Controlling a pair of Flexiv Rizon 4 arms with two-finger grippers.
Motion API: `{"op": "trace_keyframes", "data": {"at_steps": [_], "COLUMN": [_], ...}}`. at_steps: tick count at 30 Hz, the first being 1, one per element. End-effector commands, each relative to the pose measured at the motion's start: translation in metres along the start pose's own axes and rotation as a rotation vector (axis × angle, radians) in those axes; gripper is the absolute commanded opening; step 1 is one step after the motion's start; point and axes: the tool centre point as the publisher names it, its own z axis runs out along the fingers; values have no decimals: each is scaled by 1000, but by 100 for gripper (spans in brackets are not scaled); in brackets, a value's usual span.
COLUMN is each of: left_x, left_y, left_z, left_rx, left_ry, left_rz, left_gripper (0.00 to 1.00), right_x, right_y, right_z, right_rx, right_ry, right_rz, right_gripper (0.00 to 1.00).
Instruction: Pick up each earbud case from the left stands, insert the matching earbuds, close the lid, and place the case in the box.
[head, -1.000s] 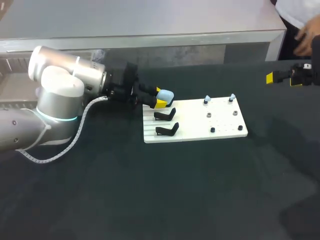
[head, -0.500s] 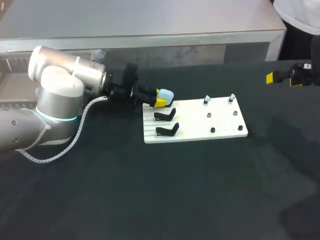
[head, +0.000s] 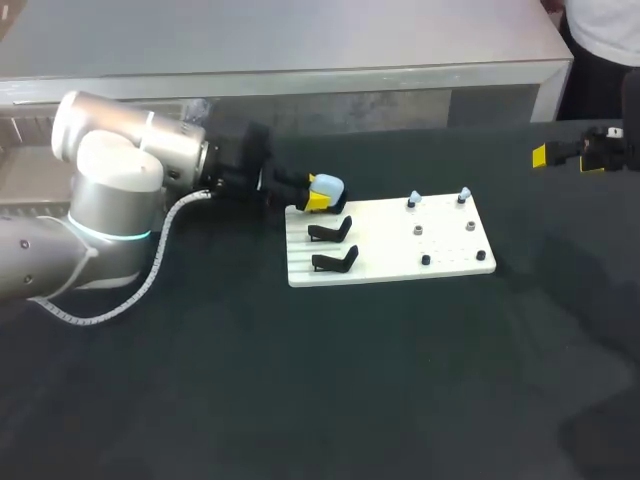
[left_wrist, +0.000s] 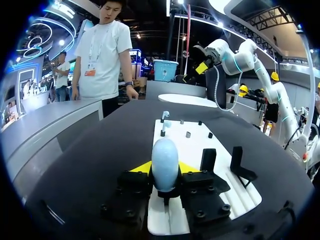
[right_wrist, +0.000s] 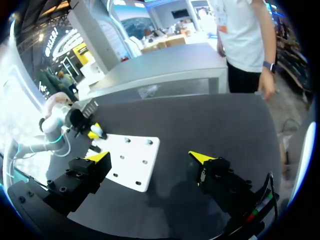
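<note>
Left pincer (head: 321, 197) was closed on the pale blue earbud case (head: 330, 185), one yellow-tipped finger on each side of it. From where I stood, the case sat upright between those fingers at the rear left corner of the white board (head: 390, 268). I couldn't tell whether it was resting on anything underneath. The wrist camera showed the same thing: the egg-shaped case standing tall between the two fingers, over the near edge of the board.

Just beside the case, on the same end of the board, stood two black stands (head: 331, 230) (head: 336, 261), both bare. At the other end small pegs stood in pairs: two holding pale blue earbuds (head: 414, 201) (head: 464, 194) at the back, two bare grey pegs (head: 418, 230) (head: 468, 226) in the middle and two bare black pegs (head: 425, 260) (head: 481, 256) at the front.

The right pincer (right_wrist: 150, 157) hung well apart from all this at the table's far right, its fingers spread wide with nothing between them.
</note>
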Motion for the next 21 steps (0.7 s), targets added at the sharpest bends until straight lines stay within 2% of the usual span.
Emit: {"op": "trace_keyframes", "data": {"at_steps": [1,3,7,14,21], "left_x": [-1,-7,-25,-57,-83], "left_y": [-2,-4,-8,-8,-3], "left_z": [-7,-11,-13,-5,7], "left_rx": [-12,-12,-14,-22,-31], "left_ry": [-9,-27,-10,-3,-4], "left_rz": [8,14,19,34,92], "left_gripper": [0,0,0,0,0], "right_x": [0,0,0,0,6], "right_y": [-1,-1,-1,-1,37], "right_z": [1,1,1,1,10], "right_rx": [-2,-2,-2,-2,-23], "right_ry": [0,0,0,0,6], "right_rz": [-1,-1,-1,-1,-25], "right_gripper": [100,100,100,100,100]}}
